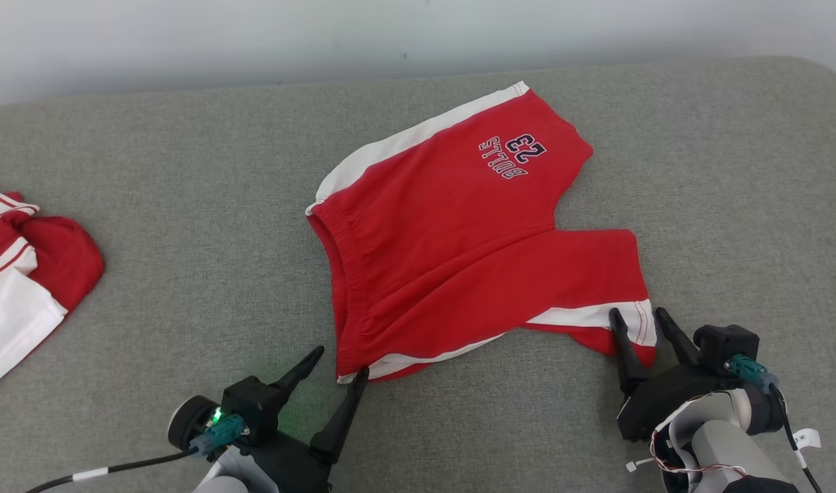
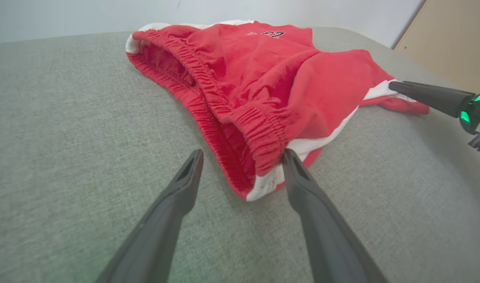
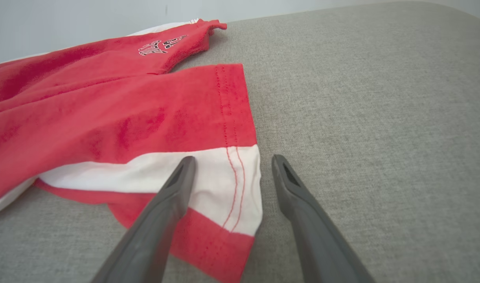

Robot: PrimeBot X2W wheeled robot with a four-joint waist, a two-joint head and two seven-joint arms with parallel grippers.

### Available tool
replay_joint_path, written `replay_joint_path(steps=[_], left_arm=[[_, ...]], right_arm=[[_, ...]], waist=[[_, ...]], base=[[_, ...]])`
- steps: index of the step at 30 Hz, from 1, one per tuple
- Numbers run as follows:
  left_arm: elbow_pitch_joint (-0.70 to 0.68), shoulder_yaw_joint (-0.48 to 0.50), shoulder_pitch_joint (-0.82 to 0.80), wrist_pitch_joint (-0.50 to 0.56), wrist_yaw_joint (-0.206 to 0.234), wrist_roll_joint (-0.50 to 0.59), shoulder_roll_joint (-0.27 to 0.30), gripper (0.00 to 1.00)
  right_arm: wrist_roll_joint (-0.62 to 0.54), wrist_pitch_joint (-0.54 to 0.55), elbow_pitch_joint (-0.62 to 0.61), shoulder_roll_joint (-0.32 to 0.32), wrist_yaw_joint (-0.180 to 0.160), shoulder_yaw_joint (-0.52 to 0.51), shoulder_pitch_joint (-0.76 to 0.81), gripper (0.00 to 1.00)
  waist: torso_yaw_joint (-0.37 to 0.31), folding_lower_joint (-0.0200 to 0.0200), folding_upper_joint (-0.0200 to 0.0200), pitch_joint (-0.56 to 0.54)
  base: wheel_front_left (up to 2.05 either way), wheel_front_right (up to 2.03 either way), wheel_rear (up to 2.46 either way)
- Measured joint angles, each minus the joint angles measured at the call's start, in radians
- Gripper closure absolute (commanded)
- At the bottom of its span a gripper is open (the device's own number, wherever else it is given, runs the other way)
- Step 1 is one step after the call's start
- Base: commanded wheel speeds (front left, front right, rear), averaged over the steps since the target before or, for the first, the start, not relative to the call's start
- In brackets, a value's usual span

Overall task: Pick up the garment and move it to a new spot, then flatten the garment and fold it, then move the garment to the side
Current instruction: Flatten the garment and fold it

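While the red shorts [image 1: 445,239] lay spread flat near the middle of the grey fabric surface [image 1: 150,205], bare cloth ran wide on their left, right and far sides, up to the pale wall [image 1: 253,34]. The left gripper [image 1: 341,359] stood spread at the near waistband corner, one finger touching its white-striped edge, and the right gripper [image 1: 637,311] stood spread at the near leg's hem, one finger over the white stripe. Another red-and-white garment [image 1: 20,274] lay well apart at the left edge.
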Motion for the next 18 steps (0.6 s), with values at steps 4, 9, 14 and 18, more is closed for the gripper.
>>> replay_joint_path(steps=[4,9,14,18], left_arm=[[-0.001,-0.028,-0.009,0.000,0.000,-0.017,-0.004,0.00],[-0.005,-0.079,-0.018,0.000,0.000,-0.038,-0.004,1.00],[-0.001,-0.085,-0.036,0.000,0.000,-0.068,-0.007,1.00],[-0.023,-0.061,-0.026,0.000,0.000,-0.069,-0.009,1.00]], right_arm=[[0.006,-0.003,0.020,0.001,0.000,0.014,-0.010,0.00],[0.016,-0.004,0.006,0.001,0.000,0.020,-0.013,1.00],[0.019,-0.004,-0.042,0.000,0.000,0.019,-0.003,1.00],[0.019,-0.006,-0.118,-0.010,0.000,0.020,0.043,1.00]], waist=[[0.001,-0.0001,0.0000,0.004],[-0.002,0.0000,0.0000,0.010],[-0.001,-0.0001,0.0000,0.002],[0.000,-0.0002,0.0000,-0.018]], base=[[0.00,0.00,0.00],[0.00,0.00,0.00],[0.00,0.00,0.00],[0.00,0.00,0.00]])
